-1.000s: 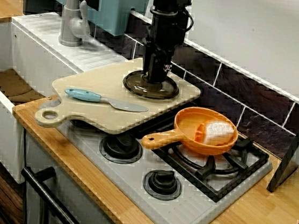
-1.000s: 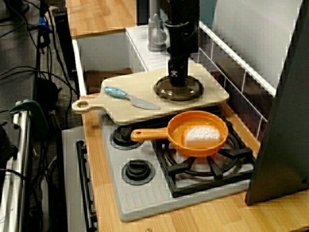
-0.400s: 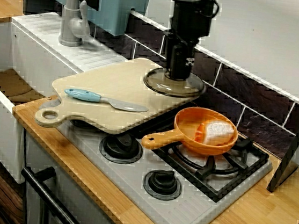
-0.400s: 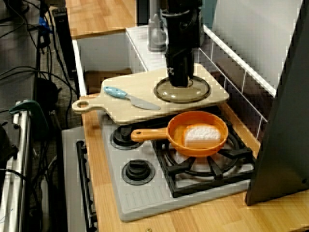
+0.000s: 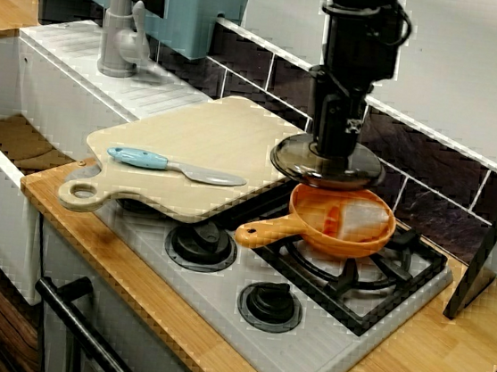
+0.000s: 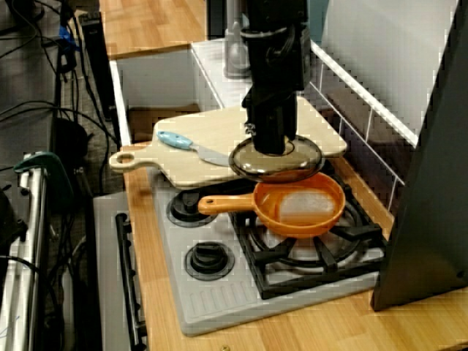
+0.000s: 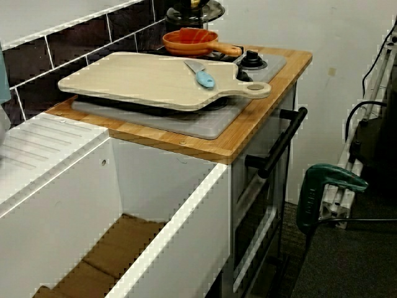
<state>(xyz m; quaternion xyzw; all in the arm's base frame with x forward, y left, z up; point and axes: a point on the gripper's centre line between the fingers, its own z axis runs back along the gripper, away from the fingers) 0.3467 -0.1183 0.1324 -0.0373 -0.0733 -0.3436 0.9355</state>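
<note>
My gripper (image 5: pixel 331 149) is shut on the knob of a dark glass lid (image 5: pixel 364 173) and holds it level in the air. The lid hangs over the left rim of an orange pan (image 5: pixel 350 241) on the stove's back burner. A white block (image 5: pixel 369 219) lies in the pan. From the stove's end, the lid (image 6: pixel 306 156) under the gripper (image 6: pixel 271 146) overlaps the pan (image 6: pixel 303 216) and the edge of the wooden cutting board (image 6: pixel 208 135). From the sink side only the lid's rim (image 7: pixel 211 9) shows above the pan (image 7: pixel 189 42).
A blue-handled knife (image 5: pixel 174 167) lies on the cutting board (image 5: pixel 200 140), which covers the stove's left burners. Two knobs (image 5: pixel 269 303) sit at the stove's front. A faucet (image 5: pixel 118 28) and white sink (image 5: pixel 25 98) are left; a dark panel (image 5: pixel 493 250) leans at right.
The gripper has lifted the lid off the cutting board and carried it to the right, from the board's far side to above the pan's edge.
</note>
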